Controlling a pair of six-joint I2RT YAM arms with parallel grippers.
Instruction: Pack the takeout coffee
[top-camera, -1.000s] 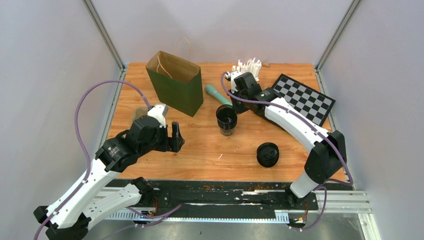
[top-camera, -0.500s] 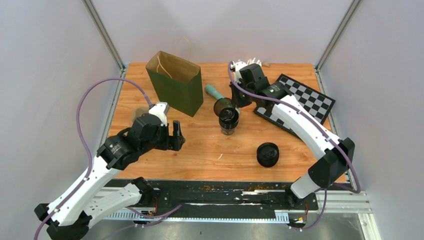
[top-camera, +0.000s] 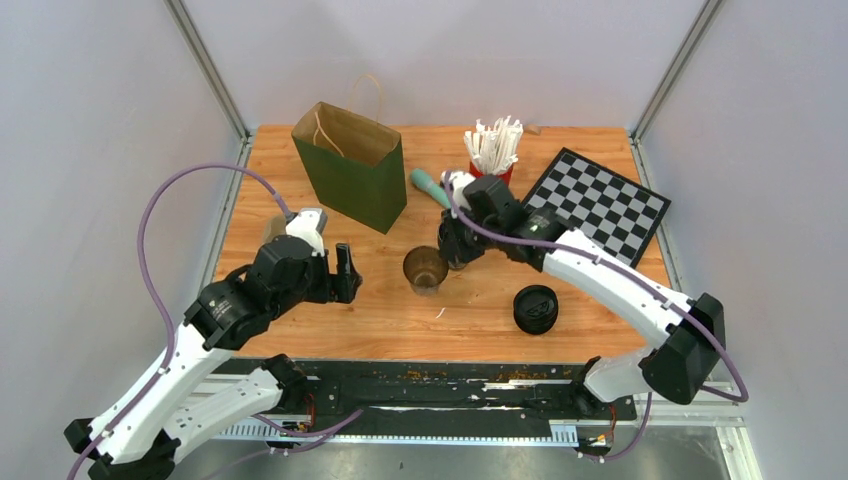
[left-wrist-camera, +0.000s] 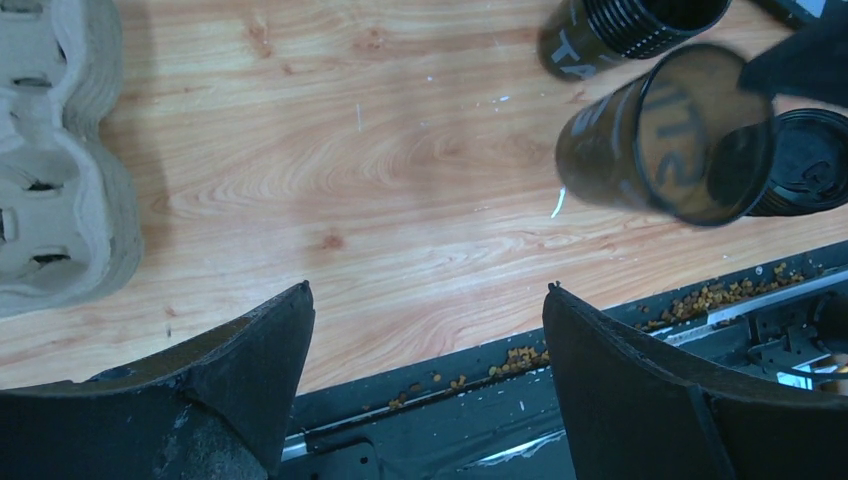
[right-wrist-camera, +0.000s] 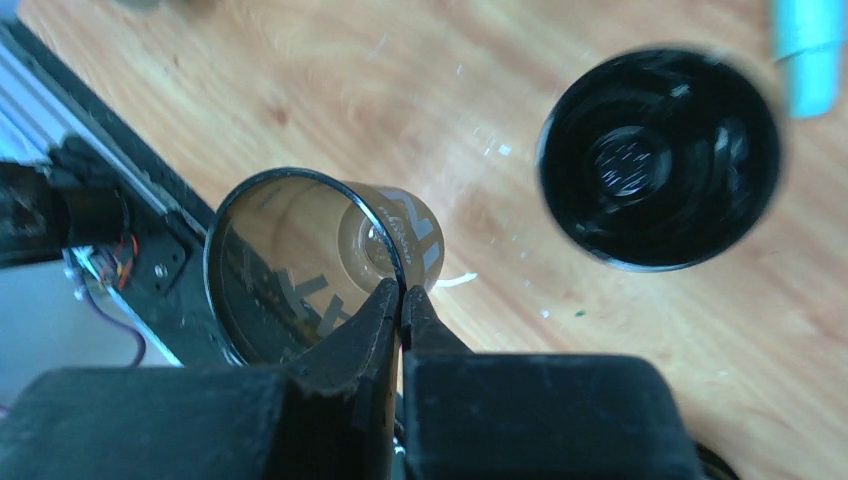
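Note:
A translucent brown cup (top-camera: 424, 270) hangs just left of the black cup (top-camera: 458, 250) at mid-table. My right gripper (top-camera: 443, 258) is shut on its rim. In the right wrist view the gripper (right-wrist-camera: 402, 296) pinches the wall of the brown cup (right-wrist-camera: 290, 265), one finger inside and one outside, and the black cup (right-wrist-camera: 660, 155) stands open-topped to its right. I cannot tell whether the brown cup touches the table. A black lid (top-camera: 536, 308) lies nearer the front. My left gripper (top-camera: 345, 277) stands open and empty, left of the cups. The green paper bag (top-camera: 352, 180) stands open at the back.
A cardboard cup carrier (left-wrist-camera: 55, 150) lies left of my left gripper (left-wrist-camera: 425, 300). White straws in a red holder (top-camera: 495, 145) stand at the back, next to a checkerboard (top-camera: 600, 195). A teal object (top-camera: 428, 185) lies beside the bag. The table's front edge and black rail (left-wrist-camera: 520, 400) are close below.
My right gripper pulled the brown cup up out of the black cup and carried it forward and left. The straws came back into view. The left arm shifted slightly.

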